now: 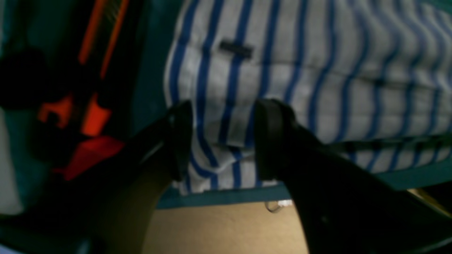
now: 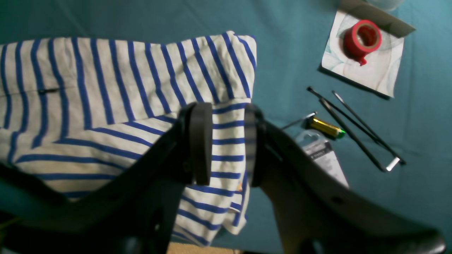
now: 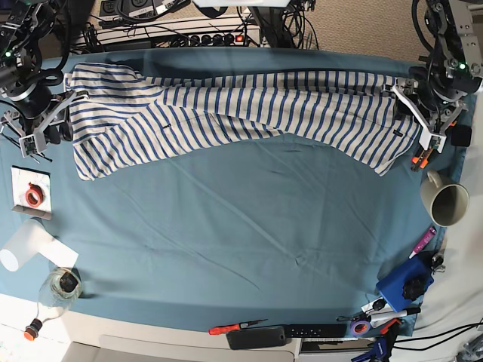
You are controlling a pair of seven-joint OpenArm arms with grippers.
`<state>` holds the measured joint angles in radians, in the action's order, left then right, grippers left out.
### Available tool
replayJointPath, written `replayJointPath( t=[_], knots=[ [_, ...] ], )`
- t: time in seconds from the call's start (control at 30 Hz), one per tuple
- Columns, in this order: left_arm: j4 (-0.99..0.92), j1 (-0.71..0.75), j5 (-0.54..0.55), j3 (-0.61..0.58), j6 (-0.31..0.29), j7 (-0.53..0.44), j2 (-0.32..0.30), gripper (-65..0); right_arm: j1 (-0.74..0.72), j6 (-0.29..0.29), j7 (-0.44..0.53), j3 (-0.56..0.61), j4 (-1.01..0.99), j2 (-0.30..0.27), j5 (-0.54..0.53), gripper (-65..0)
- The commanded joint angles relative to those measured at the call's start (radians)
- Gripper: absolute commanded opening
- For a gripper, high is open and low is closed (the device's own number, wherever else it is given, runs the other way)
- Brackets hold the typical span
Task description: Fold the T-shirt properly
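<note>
The T-shirt (image 3: 249, 113), white with thin blue stripes, lies stretched in a long band across the far part of the teal tablecloth (image 3: 249, 226). In the left wrist view my left gripper (image 1: 226, 141) stands open over the T-shirt (image 1: 317, 70) at the table's edge, with a rumpled bit of hem between its dark fingers. It is at the shirt's right end (image 3: 415, 124) in the base view. My right gripper (image 2: 227, 144) hovers open above a corner of the T-shirt (image 2: 123, 88), with striped cloth showing through the gap. In the base view it is at the left end (image 3: 49, 128).
A red tape roll (image 2: 362, 38) on paper, a battery (image 2: 326, 127) and thin black rods (image 2: 353, 130) lie beside the right gripper. A mug (image 3: 447, 204) sits near the left arm. A bottle (image 3: 56, 290), a screwdriver (image 3: 238, 326) and a blue box (image 3: 404, 283) line the front.
</note>
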<state>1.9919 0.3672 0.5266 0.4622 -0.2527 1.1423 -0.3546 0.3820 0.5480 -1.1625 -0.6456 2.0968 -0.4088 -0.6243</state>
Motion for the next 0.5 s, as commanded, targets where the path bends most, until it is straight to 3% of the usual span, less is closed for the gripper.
replayJointPath(
  t=[0.0,0.47],
  knots=[
    [-0.002,-0.008,0.018,0.008,0.0,-0.014,-0.014,-36.2,-0.006,-0.009,0.022,-0.01,0.016,-0.018,0.009,-48.8],
    [-0.254,-0.038,0.134,0.005,-0.039,0.044,0.031,-36.2,-0.006,-0.026,0.038,-0.01,0.016,-0.018,0.023,-48.9]
  ],
)
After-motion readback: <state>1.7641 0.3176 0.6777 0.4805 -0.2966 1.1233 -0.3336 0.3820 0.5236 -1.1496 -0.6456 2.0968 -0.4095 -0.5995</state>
